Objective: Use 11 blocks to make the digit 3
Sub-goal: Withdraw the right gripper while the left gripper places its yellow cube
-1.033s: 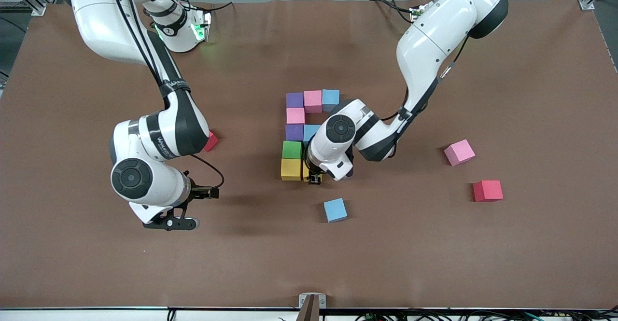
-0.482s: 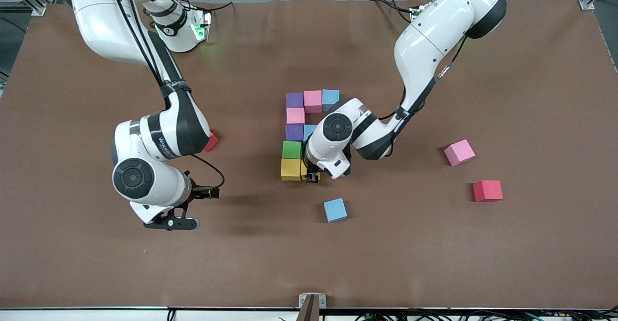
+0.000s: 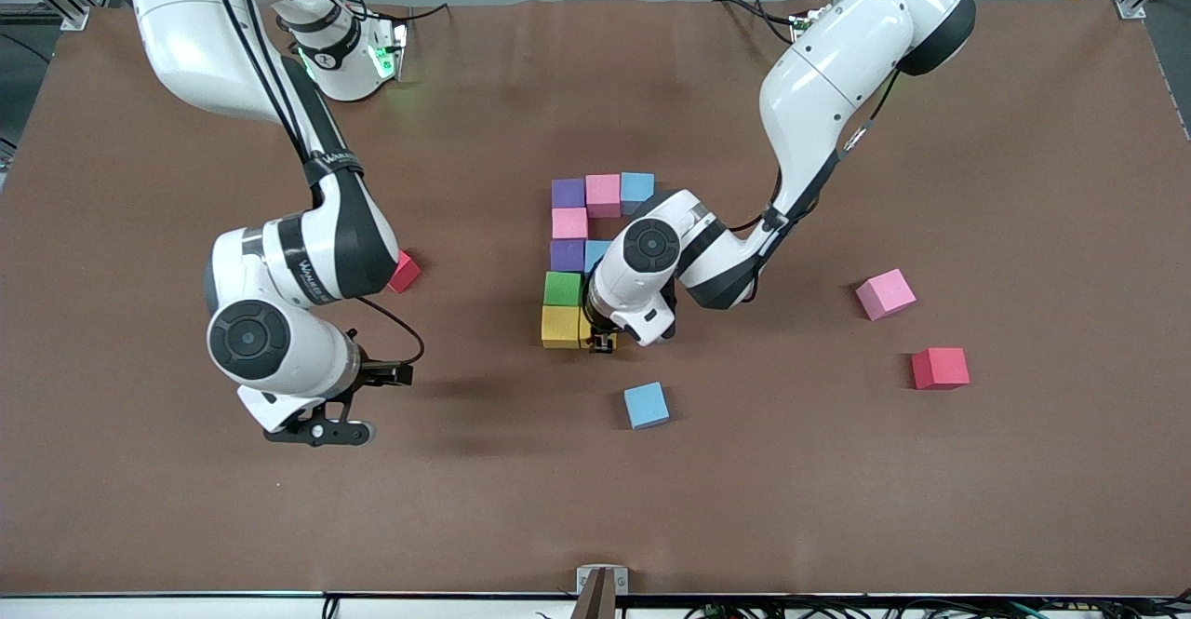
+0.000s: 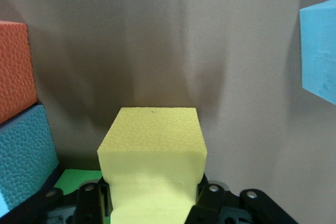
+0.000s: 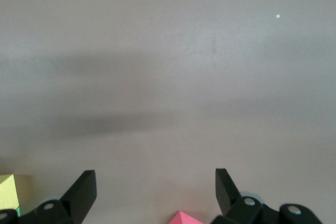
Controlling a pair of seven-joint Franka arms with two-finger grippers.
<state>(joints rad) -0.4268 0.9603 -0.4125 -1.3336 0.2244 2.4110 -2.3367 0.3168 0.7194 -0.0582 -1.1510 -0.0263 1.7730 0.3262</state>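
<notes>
While our left gripper (image 3: 605, 343) clamps a yellow cube (image 4: 152, 153) beside the part-built 3 (image 3: 579, 256), right gripper (image 3: 368, 405) waits w/ jaws apart, well off to the side.

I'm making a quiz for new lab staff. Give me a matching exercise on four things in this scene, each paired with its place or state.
1. left claw
2. right claw
3. green block
4. loose light blue block

a. open, over bare table
b. alone, nearer the front camera than the figure
c. shut on a yellow block
d. in the figure, touching a purple block

Pairs: 1-c, 2-a, 3-d, 4-b
</notes>
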